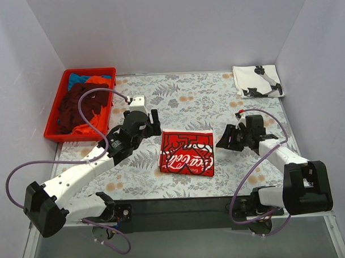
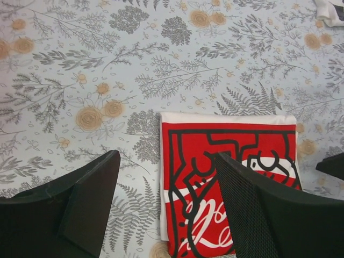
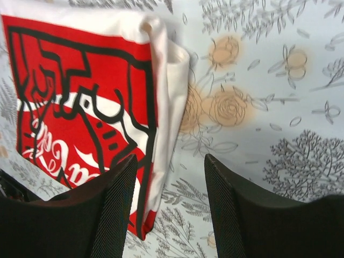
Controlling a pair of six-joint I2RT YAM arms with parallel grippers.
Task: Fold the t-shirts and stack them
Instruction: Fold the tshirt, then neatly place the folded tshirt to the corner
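From above, the left gripper [image 1: 156, 123] and right gripper [image 1: 221, 140] flank the folded Coca-Cola t-shirt [image 1: 186, 153] mid-table, both spread wide and empty. In the left wrist view a finger [image 2: 252, 207] hides part of the shirt. In the right wrist view the frame crops it.

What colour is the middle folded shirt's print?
Red with black outlines and white lettering. The folded shirt shows best in the top external view.

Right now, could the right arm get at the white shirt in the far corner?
Probably yes. The white shirt lies alone on that arm's side, with only bare tablecloth between, and the right gripper is open and empty.
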